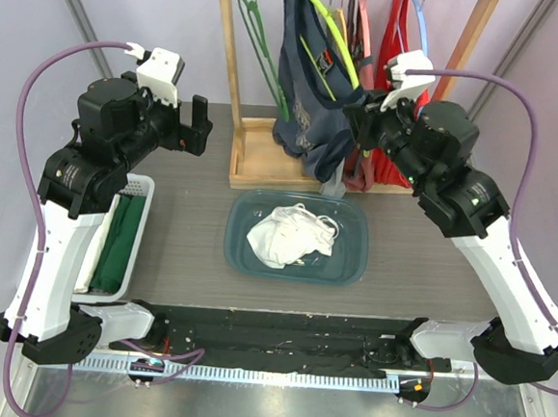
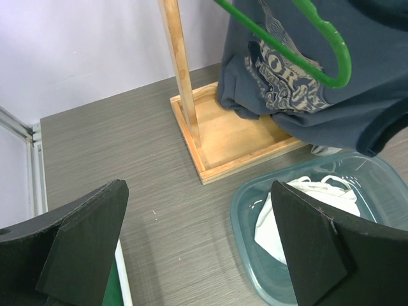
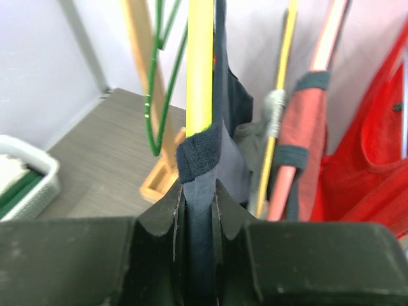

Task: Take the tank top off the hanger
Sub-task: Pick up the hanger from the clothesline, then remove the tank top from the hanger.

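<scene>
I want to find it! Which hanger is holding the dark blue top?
The lime hanger wears the dark blue top; the dark green hanger hangs bare.

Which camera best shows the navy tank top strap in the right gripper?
Right wrist: the navy fabric tank top strap sits between the shut fingers of the right gripper, under the yellow-green plastic hanger. Top external shows most of the garment, but the arm hides the pinch. Left wrist shows only its printed front.

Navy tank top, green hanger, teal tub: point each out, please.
navy tank top (image 1: 306, 109): top external view, printed front.
green hanger (image 2: 268, 36): left wrist view, sloping arm.
teal tub (image 1: 351, 253): top external view, bare floor.
</scene>
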